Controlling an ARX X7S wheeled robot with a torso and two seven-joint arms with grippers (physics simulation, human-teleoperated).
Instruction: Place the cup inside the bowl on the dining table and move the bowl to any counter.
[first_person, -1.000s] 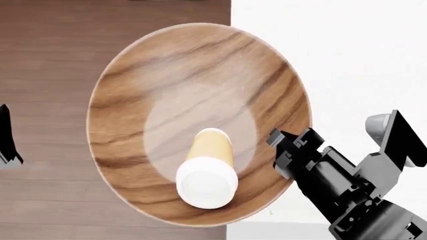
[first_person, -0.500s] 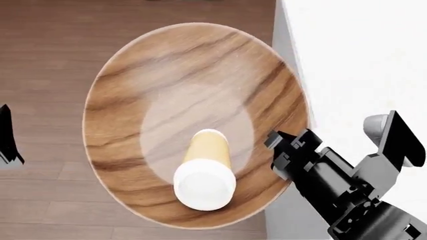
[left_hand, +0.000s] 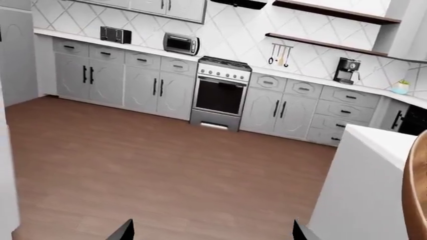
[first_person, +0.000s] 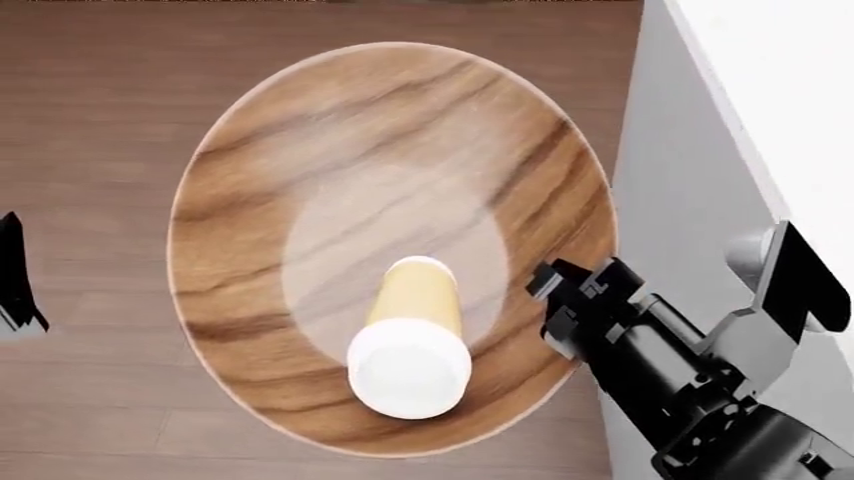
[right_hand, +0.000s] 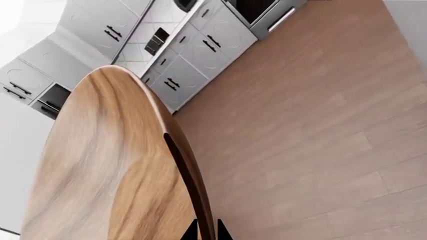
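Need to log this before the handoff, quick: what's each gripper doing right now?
Left gripper: open, holding nothing.
Right gripper: closed on the rim of the bowl, which carries the cup.

Left wrist: kitchen ahead, table at the edge.

We see wood floor (left_hand: 153, 170) running to grey cabinets (left_hand: 120, 80) and a steel oven (left_hand: 219, 95); toaster (left_hand: 115, 34) and microwave (left_hand: 180, 43) sit on the counter (left_hand: 100, 42). The dining table (left_hand: 363, 190) stands near. A brown sliver, probably the bowl (left_hand: 417, 195), shows beside it. Left gripper (left_hand: 212, 232) fingertips stand apart.
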